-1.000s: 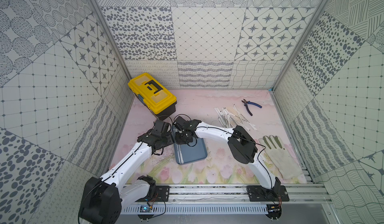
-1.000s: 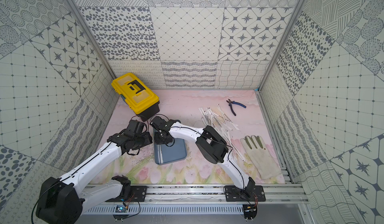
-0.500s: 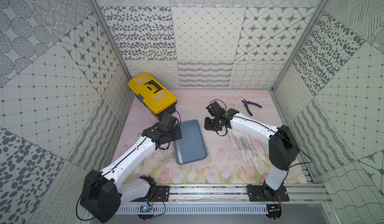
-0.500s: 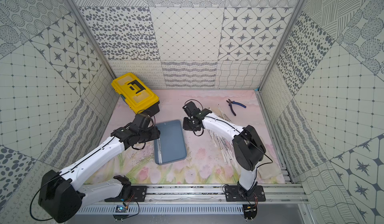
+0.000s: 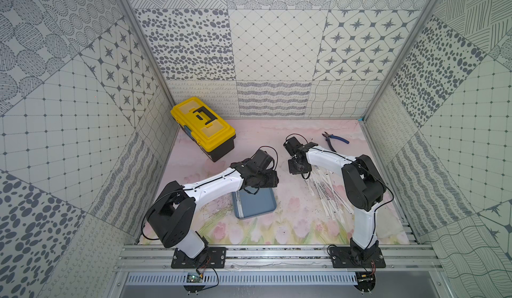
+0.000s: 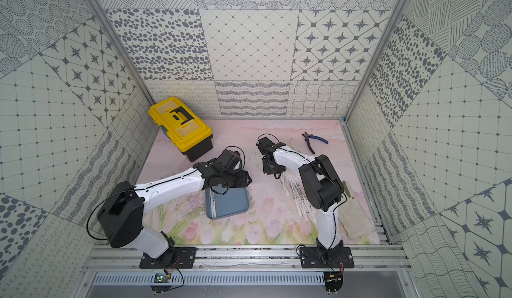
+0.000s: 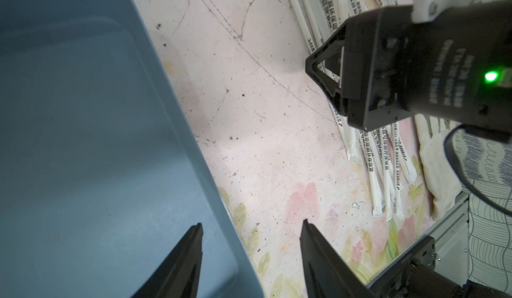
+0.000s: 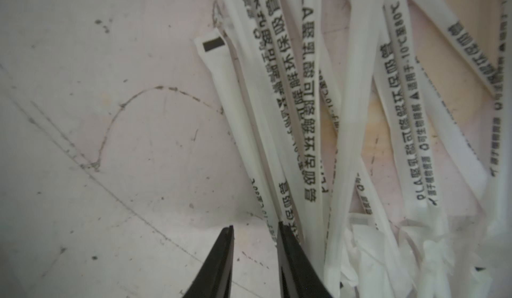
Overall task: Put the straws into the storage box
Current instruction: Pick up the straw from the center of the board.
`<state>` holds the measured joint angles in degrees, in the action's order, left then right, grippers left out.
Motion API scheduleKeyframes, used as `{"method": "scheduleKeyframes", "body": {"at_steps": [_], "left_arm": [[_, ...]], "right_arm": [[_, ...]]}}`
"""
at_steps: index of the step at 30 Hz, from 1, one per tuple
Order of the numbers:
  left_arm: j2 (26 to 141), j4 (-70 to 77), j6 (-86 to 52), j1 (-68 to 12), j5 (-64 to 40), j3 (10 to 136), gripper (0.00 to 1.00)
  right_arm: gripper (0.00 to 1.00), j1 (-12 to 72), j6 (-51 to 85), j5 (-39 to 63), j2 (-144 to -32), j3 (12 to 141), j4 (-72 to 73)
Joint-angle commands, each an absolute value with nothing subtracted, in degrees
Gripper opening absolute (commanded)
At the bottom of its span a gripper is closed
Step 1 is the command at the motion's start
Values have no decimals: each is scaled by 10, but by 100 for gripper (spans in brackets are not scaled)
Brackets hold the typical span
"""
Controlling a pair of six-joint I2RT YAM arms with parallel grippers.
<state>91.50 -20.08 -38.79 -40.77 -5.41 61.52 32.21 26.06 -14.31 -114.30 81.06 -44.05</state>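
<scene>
Top views both show the box point(image 5: 257, 205) lying flat on the tabletop point(image 5: 277, 228), nearest the arm bases and left of centre, its far end hidden under the left arm's wrist. The straws point(image 5: 327, 197) lie in a loose fanned heap on the tabletop to its right, apart from the box and partly hidden by the right arm. A pale glove point(image 6: 357, 219) lies just beside them at the right edge.

In the left wrist view the left gripper point(image 7: 250, 227) has its jaws spread. One finger is over the box's floor and the other over bare tabletop, with the rim running between them; whether they touch the rim cannot be told.

In the right wrist view the right gripper point(image 8: 255, 227) stands at the heap's left edge. Its jaws are a narrow gap apart with nothing between them, and a straw lies just beside one fingertip.

Farther back are the yellow toolbox point(image 5: 203, 125) at the left and the pliers point(image 5: 333, 141) at the right.
</scene>
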Motion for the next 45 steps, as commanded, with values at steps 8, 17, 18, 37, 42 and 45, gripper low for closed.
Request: {"method": "scheduleKeyframes", "body": {"at_steps": [8,17,18,37,42,45], "left_arm": [[922,-177,-380,-413,-67,622,61],[818,-229,-363,-364,-13,563,60],[806,-233,-364,-355,-13,552,61],[649,-373,-355,-227,78,477,60],[598,-395,-345,-170,95,464,61],[597,-395,-341,-155,87,459,61]], "right_arm": [[22,329,277,-95,-1171,807,-420],[12,445,339,-122,-1124,796,-436],[12,452,348,-116,-1123,795,-439],[11,470,361,-102,-1086,798,-430],[11,503,383,-76,-1049,858,-457],[11,538,418,-33,-1077,882,-423]]}}
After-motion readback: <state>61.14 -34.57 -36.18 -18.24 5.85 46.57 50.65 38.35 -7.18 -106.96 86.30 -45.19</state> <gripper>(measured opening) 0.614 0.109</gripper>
